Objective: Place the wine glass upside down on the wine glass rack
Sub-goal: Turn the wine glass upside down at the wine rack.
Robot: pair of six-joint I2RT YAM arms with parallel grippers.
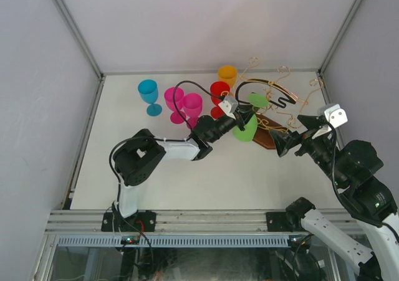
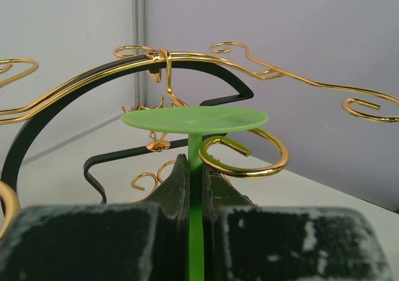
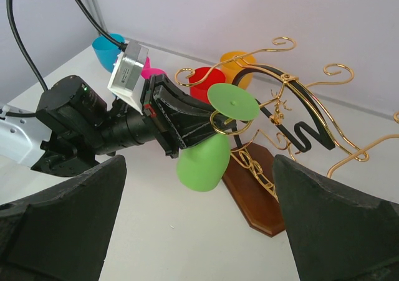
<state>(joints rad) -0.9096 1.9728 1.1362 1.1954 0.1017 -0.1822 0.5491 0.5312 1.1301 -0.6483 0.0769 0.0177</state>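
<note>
A: Where is the wine glass [image 3: 202,162]?
B: Upside down, stem clamped in the left gripper [image 2: 195,169], foot just above a gold curl of the wine glass rack [image 1: 280,103], right of the worktop's centre, a bit toward the back.
A: Any advice?
B: I think: slide the stem into the curl, then lower gently. The right gripper [image 3: 199,231] hangs wide open.

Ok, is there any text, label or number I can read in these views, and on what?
None readable.
The green glass and the rack carry no print.
The gold scrollwork on the base is ornament, not lettering.
The silver block on the left wrist shows no legible marking.
</note>
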